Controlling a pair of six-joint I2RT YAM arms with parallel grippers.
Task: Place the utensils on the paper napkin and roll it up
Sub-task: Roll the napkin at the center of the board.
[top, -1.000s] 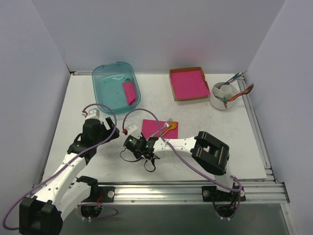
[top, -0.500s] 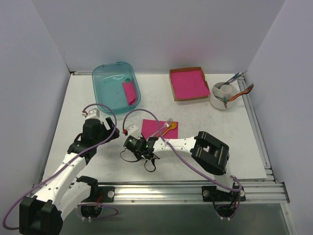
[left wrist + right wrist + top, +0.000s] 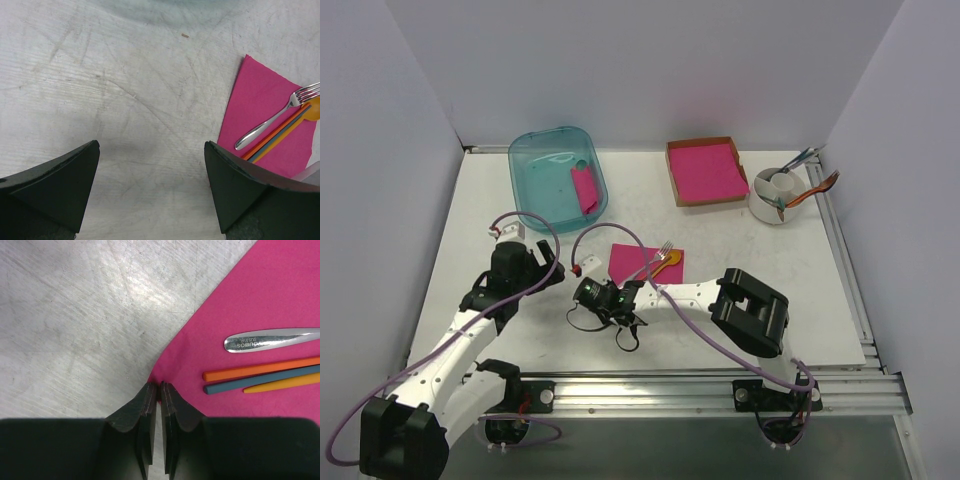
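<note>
The paper napkin (image 3: pixel 642 260) (image 3: pixel 262 105) (image 3: pixel 250 300) lies flat, mid-table. On it rest the silver fork (image 3: pixel 660 251) (image 3: pixel 272 122) (image 3: pixel 272 340) and the orange spoon (image 3: pixel 671 260) (image 3: pixel 314 109), whose handle (image 3: pixel 260 370) runs beside thin teal and yellow strips. My right gripper (image 3: pixel 618 282) (image 3: pixel 159 386) sits low at the napkin's near left corner, shut on that corner with only a thin slit between the jaws. To the napkin's left my left gripper (image 3: pixel 553 268) (image 3: pixel 151 145) hangs wide open over bare table, holding nothing.
A teal bin (image 3: pixel 535 160) holding a pink roll (image 3: pixel 585 190) stands at the back left. Further right are a cardboard box of pink sheets (image 3: pixel 705 170) and a white cup of cutlery (image 3: pixel 778 195). The small white piece (image 3: pixel 582 266) left of the napkin is part of my right arm.
The right gripper's jaws have closed onto the napkin's corner. The left arm has barely shifted; the fork and spoon have not moved.
</note>
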